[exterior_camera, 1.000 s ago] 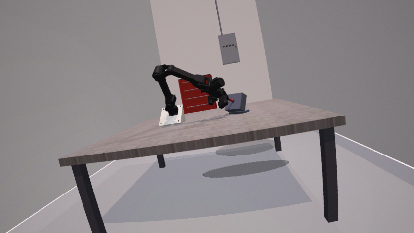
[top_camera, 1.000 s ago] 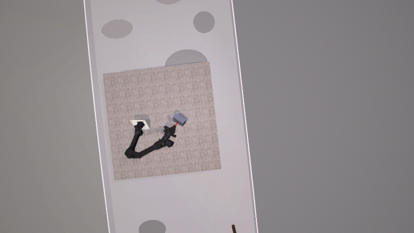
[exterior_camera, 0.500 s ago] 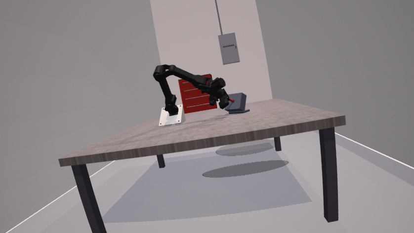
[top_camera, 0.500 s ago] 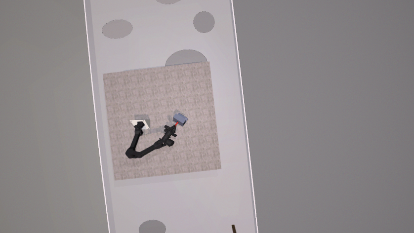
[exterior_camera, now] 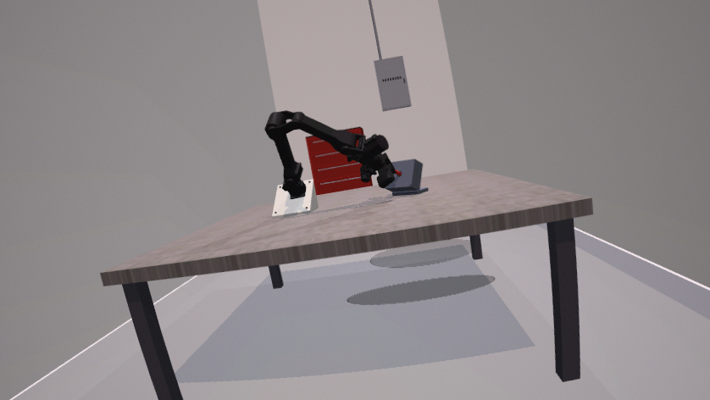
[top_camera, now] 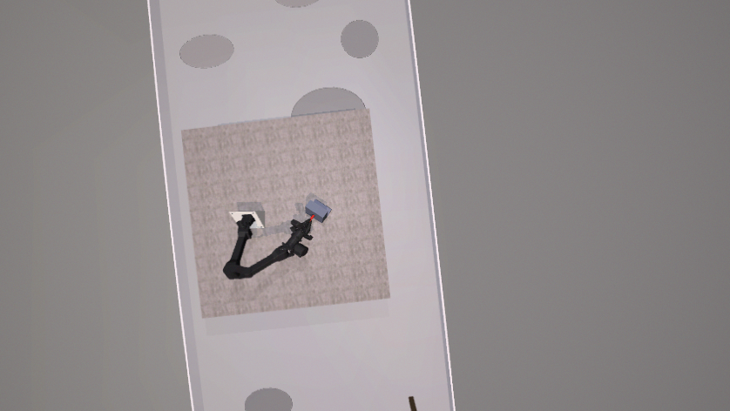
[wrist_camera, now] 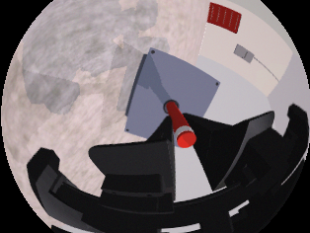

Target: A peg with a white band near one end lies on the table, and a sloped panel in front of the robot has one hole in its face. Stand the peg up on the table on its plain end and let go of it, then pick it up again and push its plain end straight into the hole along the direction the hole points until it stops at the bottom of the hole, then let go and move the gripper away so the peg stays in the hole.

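The red peg is held in my gripper, which is shut on it. The peg's far end meets the face of the grey-blue sloped panel, at the hole in its middle. In the wrist view the peg's near red end sticks out between the black fingers. How deep the peg sits in the hole is hidden. The white band is not clear to see. The panel stands on the wooden table.
The arm's white base plate is on the table to the left of the panel. A red slatted cabinet stands behind the table. A grey box hangs on the back wall.
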Robot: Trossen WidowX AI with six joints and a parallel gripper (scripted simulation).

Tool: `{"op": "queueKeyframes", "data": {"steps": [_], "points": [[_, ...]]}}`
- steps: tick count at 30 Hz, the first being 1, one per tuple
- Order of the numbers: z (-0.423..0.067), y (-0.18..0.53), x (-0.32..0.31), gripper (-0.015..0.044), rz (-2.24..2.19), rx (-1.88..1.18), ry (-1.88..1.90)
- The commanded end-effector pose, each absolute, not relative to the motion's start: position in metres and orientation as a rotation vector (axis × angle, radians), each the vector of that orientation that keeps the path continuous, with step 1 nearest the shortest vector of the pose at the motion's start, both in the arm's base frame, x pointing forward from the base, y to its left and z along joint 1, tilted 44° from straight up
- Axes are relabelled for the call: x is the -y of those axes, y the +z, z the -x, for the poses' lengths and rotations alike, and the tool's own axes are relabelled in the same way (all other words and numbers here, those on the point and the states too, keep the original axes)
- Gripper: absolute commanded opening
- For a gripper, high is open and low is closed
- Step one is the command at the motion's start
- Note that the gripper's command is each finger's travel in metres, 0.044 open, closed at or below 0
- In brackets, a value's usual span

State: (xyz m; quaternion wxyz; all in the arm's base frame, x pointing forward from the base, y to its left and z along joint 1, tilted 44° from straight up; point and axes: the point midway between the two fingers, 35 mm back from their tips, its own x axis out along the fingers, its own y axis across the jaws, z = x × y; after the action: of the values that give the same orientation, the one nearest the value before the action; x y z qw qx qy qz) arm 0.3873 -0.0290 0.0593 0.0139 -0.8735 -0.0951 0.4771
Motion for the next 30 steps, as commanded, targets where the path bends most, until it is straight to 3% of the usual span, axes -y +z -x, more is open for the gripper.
{"op": "queueKeyframes", "data": {"steps": [1,30], "points": [[-0.389,0.055,0.029,0.0,2.715,0.286,1.491],[-0.395,0.045,0.027,0.0,2.718,0.297,1.489]]}}
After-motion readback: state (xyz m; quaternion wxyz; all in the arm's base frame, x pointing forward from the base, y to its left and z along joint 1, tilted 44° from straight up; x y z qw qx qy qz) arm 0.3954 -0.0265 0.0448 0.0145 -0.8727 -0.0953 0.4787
